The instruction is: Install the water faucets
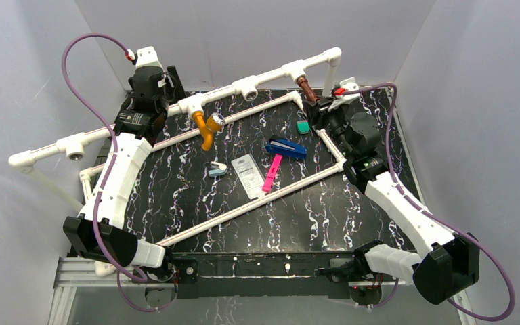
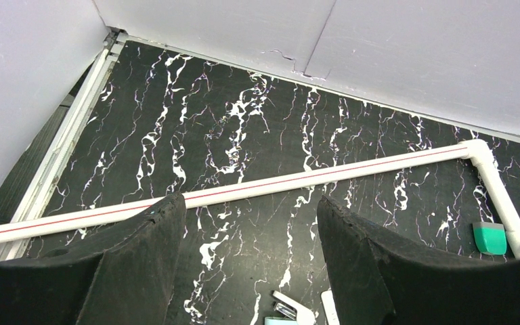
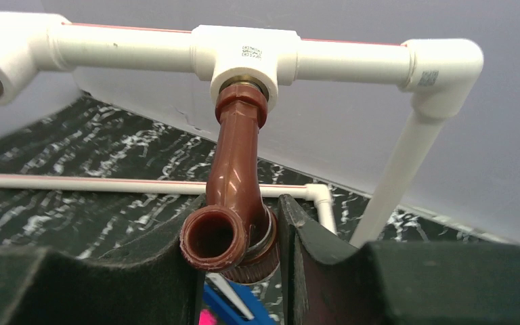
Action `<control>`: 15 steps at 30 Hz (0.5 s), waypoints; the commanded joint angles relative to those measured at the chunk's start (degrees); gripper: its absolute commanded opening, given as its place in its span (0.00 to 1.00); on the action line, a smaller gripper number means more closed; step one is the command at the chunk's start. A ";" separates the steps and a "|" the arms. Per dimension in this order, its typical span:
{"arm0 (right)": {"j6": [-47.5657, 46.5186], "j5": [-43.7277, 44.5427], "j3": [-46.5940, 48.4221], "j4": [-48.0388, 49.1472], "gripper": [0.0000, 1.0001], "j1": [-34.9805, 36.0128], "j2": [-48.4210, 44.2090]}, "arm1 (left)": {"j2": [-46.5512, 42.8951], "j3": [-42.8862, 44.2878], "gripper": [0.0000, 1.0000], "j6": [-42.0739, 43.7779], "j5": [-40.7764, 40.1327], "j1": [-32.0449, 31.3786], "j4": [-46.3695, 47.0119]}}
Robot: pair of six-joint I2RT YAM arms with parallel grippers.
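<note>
The brown faucet [image 3: 233, 196] hangs from the bottom mouth of a white tee [image 3: 247, 57] on the raised pipe [image 3: 128, 47], near the back right of the table [image 1: 196, 196]. Its round open end points at my right wrist camera. My right gripper [image 3: 240, 230] is clamped on the low part of this faucet, one finger on each side, both touching it.

Just right of the tee the raised pipe ends in an elbow [image 3: 447, 61], and a post [image 3: 396, 176] goes down from it. The grey back wall [image 3: 338, 135] is right behind the pipe, so room is tight on that side.

The orange faucet [image 1: 206, 128] is further left along the same pipe. Its top meets another tee [image 1: 193, 103], and its silvery knob [image 1: 217, 120] sticks out to the right. Nothing is holding it.

My left gripper [image 2: 250, 206] is wide apart and holds nothing. It hangs over bare table near the back left corner, with the low pipe frame [image 2: 311, 179] crossing under it and the walls close by.

In the middle of the table lie a blue stapler [image 1: 286, 147], a pink strip [image 1: 271, 174] and a small green piece [image 1: 302, 126] by the frame's corner. The front part of the table has more open room.
</note>
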 commanded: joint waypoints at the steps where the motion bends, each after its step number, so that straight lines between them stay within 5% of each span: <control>1: 20.99 3.91 4.33 6.63 0.01 0.71 -1.37 | -0.05 -3.91 0.69 0.37 4.14 -1.54 -13.15; 15: 65.16 10.13 5.92 3.25 0.01 0.60 -0.72 | -0.48 -4.03 0.69 0.37 4.41 -1.57 -13.31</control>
